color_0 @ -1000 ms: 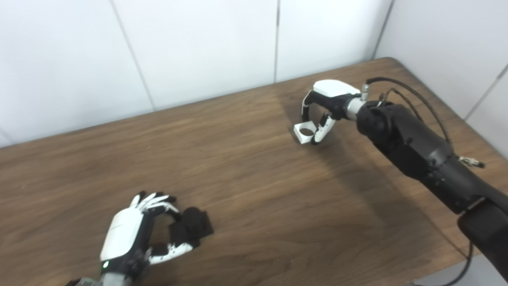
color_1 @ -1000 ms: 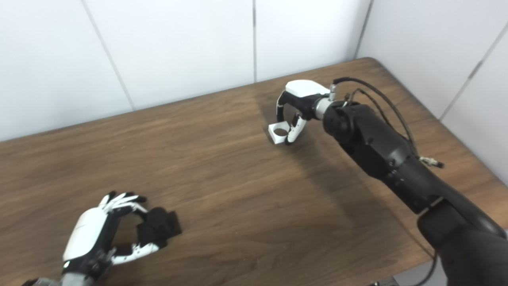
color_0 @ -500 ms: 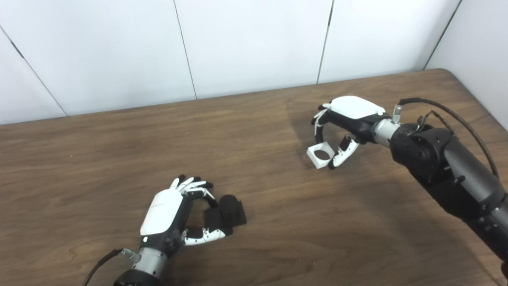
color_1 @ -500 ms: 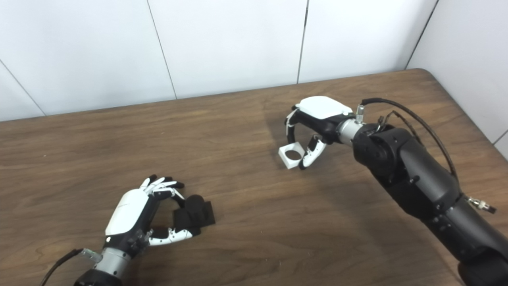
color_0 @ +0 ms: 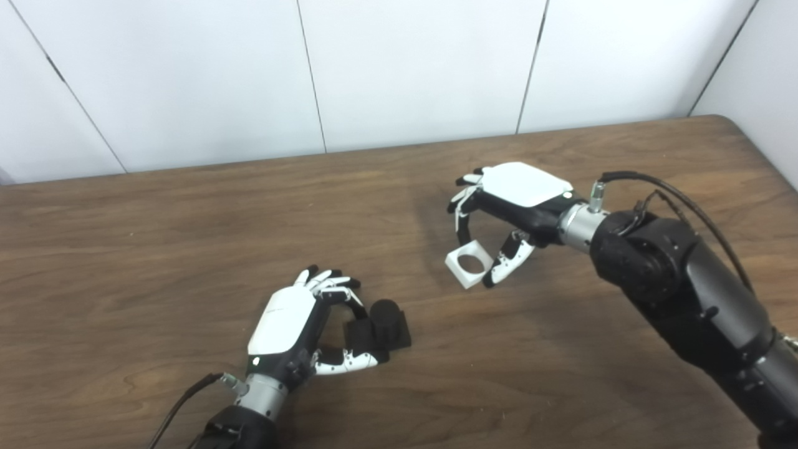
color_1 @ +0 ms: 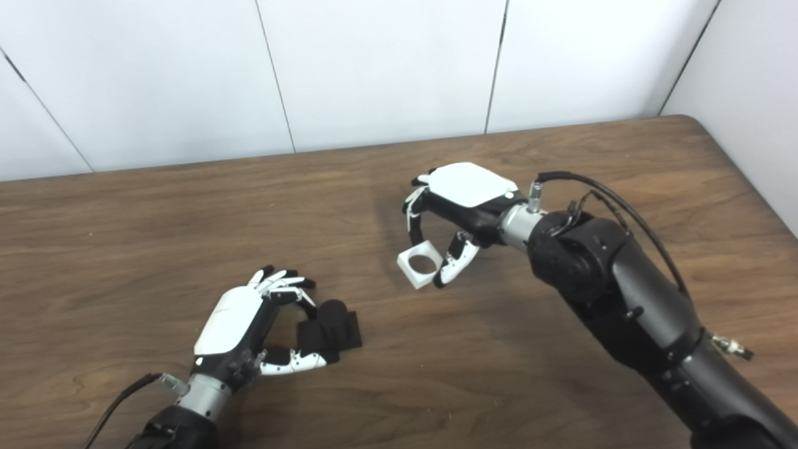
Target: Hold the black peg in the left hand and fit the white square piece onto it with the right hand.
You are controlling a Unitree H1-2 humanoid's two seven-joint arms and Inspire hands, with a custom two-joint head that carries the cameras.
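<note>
The black peg [color_0: 384,323], a short round post on a square black base, rests on the brown table [color_0: 156,249] at the lower middle. My left hand [color_0: 292,329] lies to its left, fingers and thumb closed on the base's left side. Up and to the right, my right hand [color_0: 512,201] pinches the white square piece [color_0: 469,268] between fingertips and thumb. The piece has a round hole, tilted toward me, and appears slightly above the wood. A gap of table separates it from the peg [color_1: 331,327].
White wall panels [color_0: 405,62] run right behind the table's far edge. The rounded far right corner of the table [color_0: 729,121] is in view. My right forearm [color_0: 679,293] with its loose black cable crosses the right side of the table.
The camera has swung, shifting the whole picture. Relative to the peg, my right hand has carried the white piece leftward and nearer. The left hand keeps its hold on the peg.
</note>
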